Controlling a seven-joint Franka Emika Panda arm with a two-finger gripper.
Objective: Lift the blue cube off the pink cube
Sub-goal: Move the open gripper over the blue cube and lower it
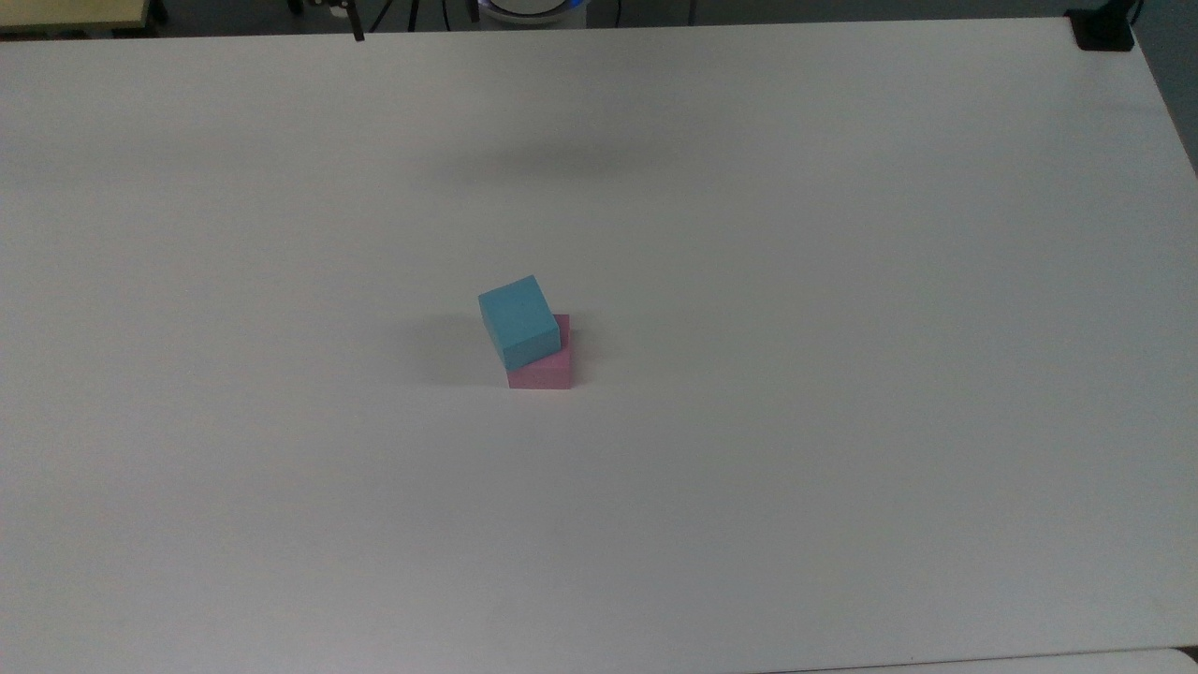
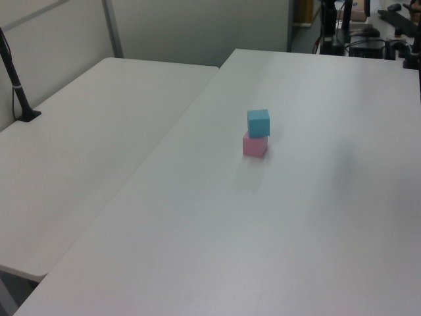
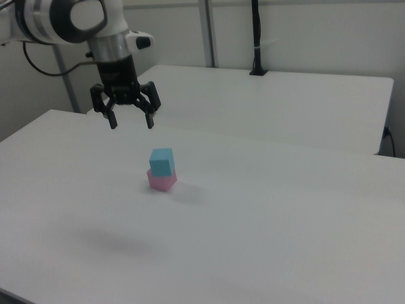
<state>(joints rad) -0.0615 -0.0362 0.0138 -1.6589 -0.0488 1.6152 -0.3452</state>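
The blue cube (image 1: 519, 320) (image 2: 258, 122) (image 3: 161, 162) sits on top of the pink cube (image 1: 543, 371) (image 2: 254, 146) (image 3: 162, 181), turned a little askew on it, near the middle of the white table (image 1: 842, 374). In the right view my gripper (image 3: 131, 123) hangs open in the air, above the stack and toward the right view's left, well clear of both cubes. Nothing is between its fingers. One dark fingertip (image 1: 357, 34) pokes in at the top view's upper edge.
A second white table (image 2: 79, 145) adjoins the first on the left view's left, with a black post (image 2: 16, 85) clamped at its far side. The same black post (image 3: 256, 38) stands in the right view's background. A black clamp (image 1: 1103, 30) sits at the top view's upper right corner.
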